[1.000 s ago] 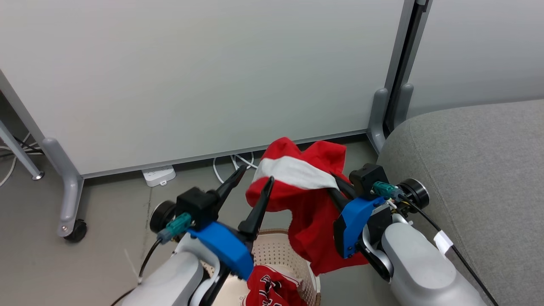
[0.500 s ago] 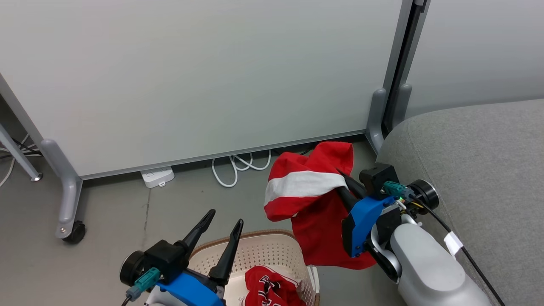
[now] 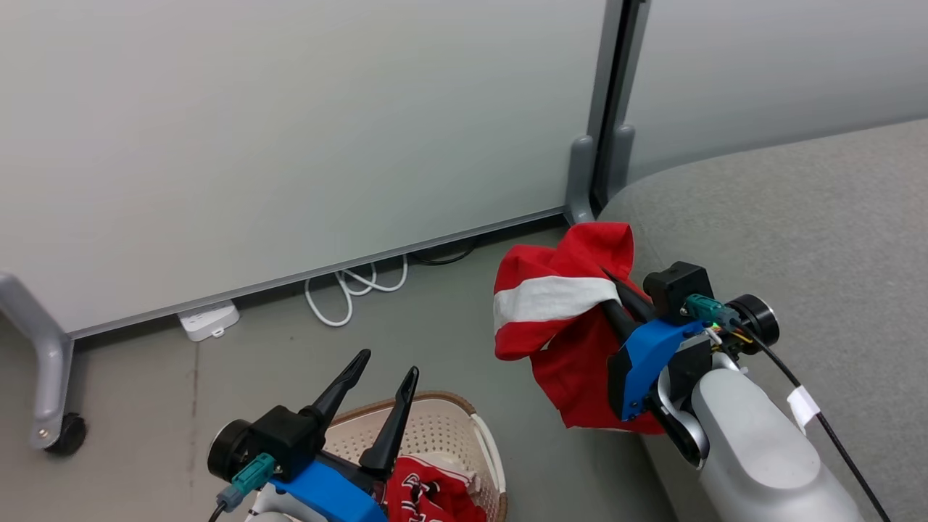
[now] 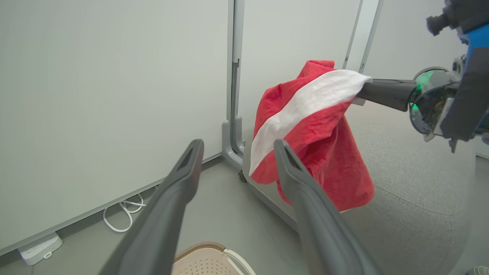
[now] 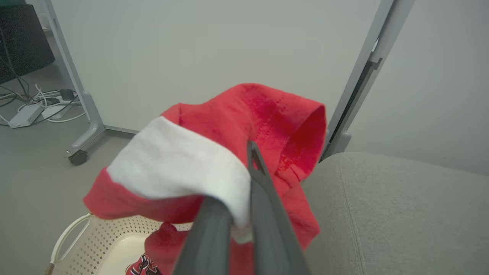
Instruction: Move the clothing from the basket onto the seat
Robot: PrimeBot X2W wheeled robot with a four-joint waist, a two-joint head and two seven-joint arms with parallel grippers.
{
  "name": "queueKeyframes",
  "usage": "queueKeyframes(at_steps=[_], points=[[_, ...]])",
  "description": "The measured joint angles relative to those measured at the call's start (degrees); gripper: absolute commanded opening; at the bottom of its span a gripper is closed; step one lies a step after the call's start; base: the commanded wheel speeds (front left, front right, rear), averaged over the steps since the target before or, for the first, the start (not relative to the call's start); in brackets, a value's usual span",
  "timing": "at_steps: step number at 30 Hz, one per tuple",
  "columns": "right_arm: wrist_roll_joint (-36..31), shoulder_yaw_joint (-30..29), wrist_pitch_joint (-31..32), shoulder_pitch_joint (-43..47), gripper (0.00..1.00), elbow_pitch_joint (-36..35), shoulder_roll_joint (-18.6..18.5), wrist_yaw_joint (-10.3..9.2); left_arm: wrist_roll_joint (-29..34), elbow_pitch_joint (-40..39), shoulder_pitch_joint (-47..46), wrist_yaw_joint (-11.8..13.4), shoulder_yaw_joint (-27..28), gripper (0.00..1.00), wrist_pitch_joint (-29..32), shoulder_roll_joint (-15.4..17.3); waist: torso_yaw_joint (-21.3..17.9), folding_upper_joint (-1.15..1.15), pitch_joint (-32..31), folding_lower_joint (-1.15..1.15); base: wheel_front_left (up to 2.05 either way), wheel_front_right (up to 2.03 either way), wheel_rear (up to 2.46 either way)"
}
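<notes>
Two garments are counted. Nearest, the lettered red garment (image 3: 428, 496) is seen lying in the basket (image 3: 464, 409) on the floor, with the left gripper (image 3: 388, 362) held by the rim, jaws spread wide and empty. Further out, the striped red garment (image 3: 551, 312) is pinched at its white band by the right gripper (image 3: 616, 304), jaws narrowed onto the cloth, and is hung in the air close beside the rounded end of the seat (image 3: 797, 239), not yet over it; contact cannot be told. The carry is judged best done with the low hem lifted clear of that edge and the cloth brought well inward before release, so that it is not slid off onto the floor. The pinch is shown plainly from the right wrist, and from the head it is also seen. The full drop of the hem is given side-on from the left wrist.
</notes>
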Motion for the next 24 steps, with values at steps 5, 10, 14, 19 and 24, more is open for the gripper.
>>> queueKeyframes(at_steps=[5,10,14,19,24], points=[[-0.49,-0.65,0.63,0.53,0.00,-1.12,0.04,0.00,1.22,0.27,-0.05,-0.76,0.88,1.00,0.00,-0.83,-3.99,0.00,0.45,0.00,0.00,0.00,0.00],[-0.55,-1.04,0.97,1.09,0.00,-1.85,0.21,0.00,2.02,0.75,-0.11,-1.38,1.53,1.00,0.00,-1.49,-8.05,0.00,0.73,0.00,0.00,0.00,0.00],[-0.68,-1.62,1.22,1.51,0.00,-2.27,0.04,0.00,2.60,1.20,-0.49,-1.76,1.82,1.00,0.00,-1.79,-10.81,0.00,0.73,0.00,0.00,0.00,0.00],[-0.82,-1.96,1.67,2.12,0.00,-3.00,-0.03,0.00,3.07,1.43,-0.60,-2.01,2.31,1.00,0.00,-2.37,-12.86,0.00,0.76,0.00,0.00,0.00,0.00],[-0.77,-2.47,2.01,2.25,0.00,-3.88,-0.19,0.00,3.63,1.96,-0.66,-2.42,2.08,1.00,0.00,-2.75,-13.12,0.00,1.15,0.00,0.00,0.00,0.00]])
